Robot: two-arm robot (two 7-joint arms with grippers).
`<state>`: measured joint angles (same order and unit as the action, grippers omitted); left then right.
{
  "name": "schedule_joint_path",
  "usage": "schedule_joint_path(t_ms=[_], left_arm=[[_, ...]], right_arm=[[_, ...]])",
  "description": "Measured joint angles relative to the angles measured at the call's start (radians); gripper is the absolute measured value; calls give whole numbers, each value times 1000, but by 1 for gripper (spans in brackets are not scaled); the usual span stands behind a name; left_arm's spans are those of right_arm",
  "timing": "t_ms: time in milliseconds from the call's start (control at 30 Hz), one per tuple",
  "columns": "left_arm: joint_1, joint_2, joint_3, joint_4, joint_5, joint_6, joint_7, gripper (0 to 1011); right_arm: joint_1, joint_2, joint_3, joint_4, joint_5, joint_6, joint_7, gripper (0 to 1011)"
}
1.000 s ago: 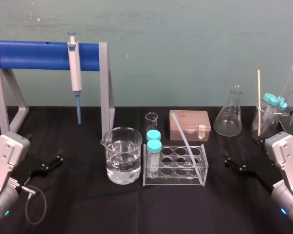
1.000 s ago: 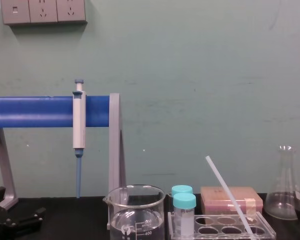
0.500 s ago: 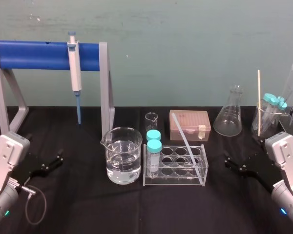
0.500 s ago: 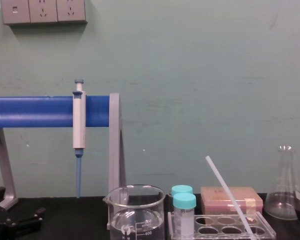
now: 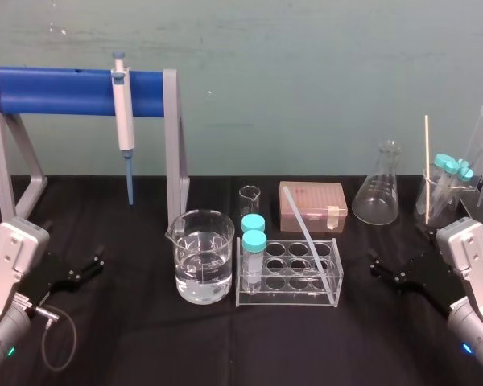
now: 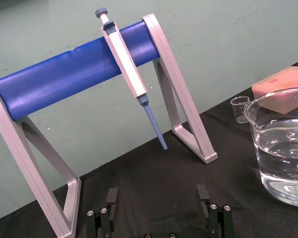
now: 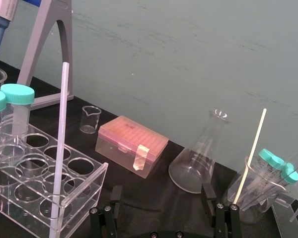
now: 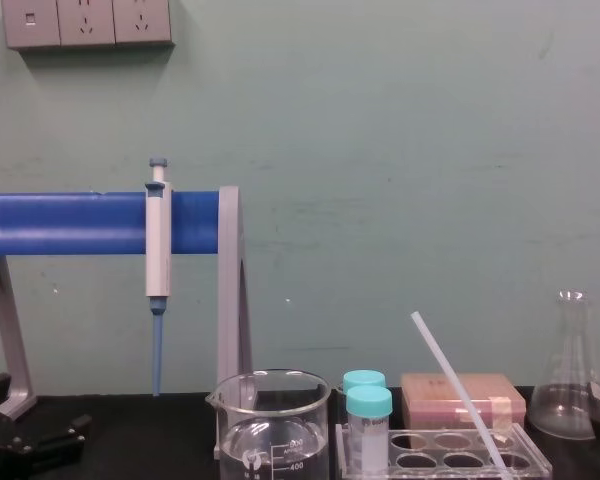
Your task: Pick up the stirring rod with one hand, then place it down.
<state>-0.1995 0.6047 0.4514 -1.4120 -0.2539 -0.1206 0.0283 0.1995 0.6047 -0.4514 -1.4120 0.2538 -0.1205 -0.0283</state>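
Note:
The stirring rod [image 5: 302, 229] is a thin translucent white rod. It leans in the clear test-tube rack [image 5: 332, 283] at the middle of the table, with its top tilted toward the back left. It also stands out in the right wrist view [image 7: 59, 148] and the chest view [image 8: 458, 390]. My right gripper [image 5: 376, 268] rests low on the black cloth to the right of the rack, open [image 7: 162, 196] with nothing between its fingers. My left gripper [image 5: 95, 261] sits at the table's left, also open [image 6: 157, 198] and holding nothing.
A beaker of water [image 5: 202, 256] and two teal-capped tubes [image 5: 253, 249] stand just left of the rod. Behind are a small beaker [image 5: 249, 197], a pink box [image 5: 312, 206] and a conical flask [image 5: 377, 193]. A pipette [image 5: 124, 112] hangs on the blue stand [image 5: 64, 90].

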Motion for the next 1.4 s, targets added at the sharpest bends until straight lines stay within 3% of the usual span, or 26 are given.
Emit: schedule_joint_path(t_ms=[1400], left_arm=[[0, 0, 0, 0, 0, 0, 0, 1000]], right_arm=[[-1, 0, 2, 0, -2, -4, 1, 1000]])
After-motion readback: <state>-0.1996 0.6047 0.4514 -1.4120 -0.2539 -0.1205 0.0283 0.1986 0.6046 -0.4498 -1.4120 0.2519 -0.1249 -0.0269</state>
